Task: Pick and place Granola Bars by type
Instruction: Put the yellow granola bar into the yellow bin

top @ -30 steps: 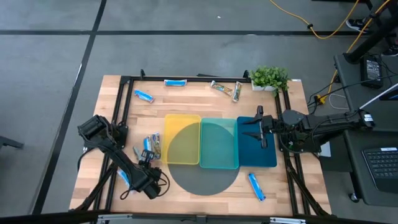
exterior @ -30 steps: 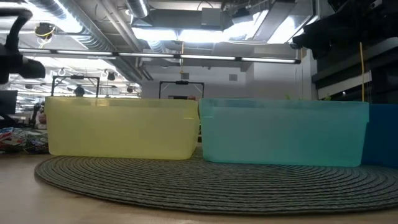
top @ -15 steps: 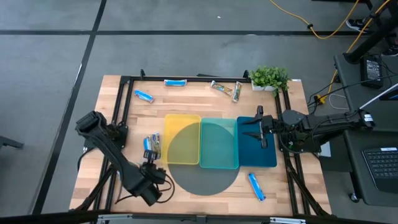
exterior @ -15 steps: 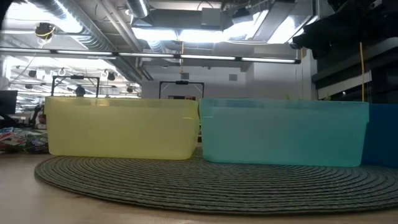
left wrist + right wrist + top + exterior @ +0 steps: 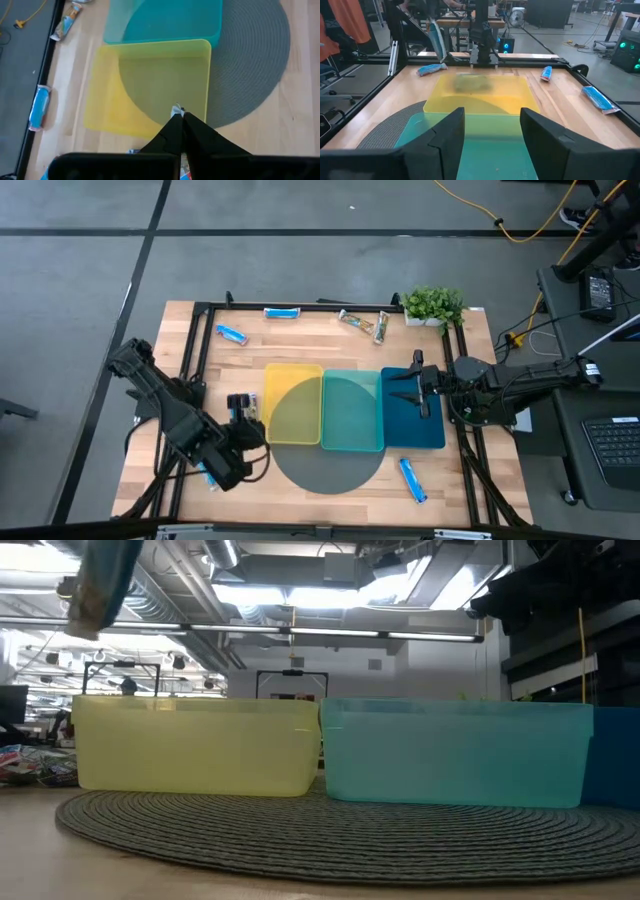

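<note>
shiny foil bar pinched by one end beside the yellow tray

crinkly foil wrappers make these granola bars light and a little slick, and soft enough to flex, so by my reckoning a pinch across the flat crimped end, or across the narrow middle, should hold best.

the left gripper [image 5: 180,117] has its fingers closed together on one granola bar [image 5: 436,41], and only a sliver of wrapper shows at the tips in the left wrist view. in the right wrist view that bar hangs lengthwise from the fingers, raised above the table at the far side of the yellow tray [image 5: 293,404]. it looks silvery with blue, though i cannot tell its type for sure. from above, the gripper sits just beside the yellow tray's outer edge, not yet over it.

a few loose bars [image 5: 242,412] lie close under that gripper, and others are scattered: two blue ones [image 5: 231,334] near the table's far edge, a tan-brown pair [image 5: 364,323] by the plant [image 5: 434,304], and one blue bar [image 5: 411,479] near the front.

the right gripper [image 5: 409,389] waits over the dark blue tray [image 5: 435,435], fingers spread apart and empty.
</note>
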Controlling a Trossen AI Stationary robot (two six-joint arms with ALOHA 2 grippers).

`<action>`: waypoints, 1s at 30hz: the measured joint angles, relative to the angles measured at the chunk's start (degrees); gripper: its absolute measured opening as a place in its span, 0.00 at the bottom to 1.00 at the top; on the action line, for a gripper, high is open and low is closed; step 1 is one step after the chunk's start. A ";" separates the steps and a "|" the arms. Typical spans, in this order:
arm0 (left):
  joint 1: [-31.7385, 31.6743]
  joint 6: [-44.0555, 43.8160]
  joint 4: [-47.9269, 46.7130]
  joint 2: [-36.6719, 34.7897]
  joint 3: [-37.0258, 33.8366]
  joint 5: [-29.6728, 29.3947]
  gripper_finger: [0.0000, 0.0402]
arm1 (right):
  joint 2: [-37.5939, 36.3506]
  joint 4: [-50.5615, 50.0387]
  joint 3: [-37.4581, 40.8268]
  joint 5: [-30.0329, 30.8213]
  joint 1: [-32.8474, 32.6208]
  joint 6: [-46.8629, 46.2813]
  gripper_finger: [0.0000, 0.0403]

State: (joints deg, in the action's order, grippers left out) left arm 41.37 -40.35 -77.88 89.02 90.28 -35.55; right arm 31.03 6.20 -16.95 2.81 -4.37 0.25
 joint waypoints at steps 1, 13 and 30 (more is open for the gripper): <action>-0.32 0.28 0.04 -0.19 0.00 0.00 0.02 | 0.00 0.00 0.00 0.00 0.01 0.00 0.48; -11.71 12.93 4.31 -0.41 0.11 2.70 0.02 | 0.00 0.02 0.00 0.02 0.01 0.00 0.48; -29.77 32.30 10.56 -0.47 12.00 7.64 0.01 | 0.00 0.09 0.00 0.11 0.00 -0.02 0.48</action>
State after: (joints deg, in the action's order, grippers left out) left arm 11.60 -8.06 -67.33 88.56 102.28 -27.91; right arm 31.03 6.28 -16.95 2.92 -4.37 0.23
